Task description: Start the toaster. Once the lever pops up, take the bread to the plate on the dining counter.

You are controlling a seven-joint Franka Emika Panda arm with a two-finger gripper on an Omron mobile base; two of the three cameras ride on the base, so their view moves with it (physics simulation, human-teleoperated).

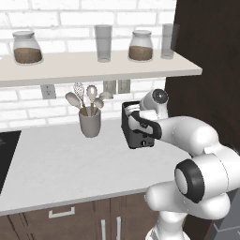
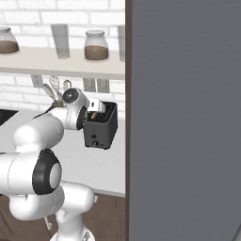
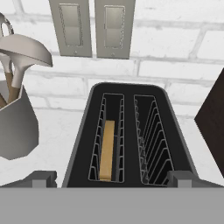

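Tan bread slice (image 3: 107, 150) upright in left slot of boxy black toaster (image 3: 127, 140), long axis running away from jaws. Gripper (image 3: 111, 178) poised just above, spread wide across toaster, grasping nothing.

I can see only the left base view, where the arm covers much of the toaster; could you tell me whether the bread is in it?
Observer: Yes. In the hand view the bread stands on edge in the left-hand slot of the toaster; the other slot holds nothing.

Operator: Thank you. Are the fingers spread or closed?

Observer: Spread. The gripper hangs over the toaster's near edge, one fingertip at each bottom corner of that view.

Operator: Is anything close beside the toaster that I should mind?

Observer: The right base view shows a tall grey panel next to it. In the hand view, the utensil cup stands apart on the other side.
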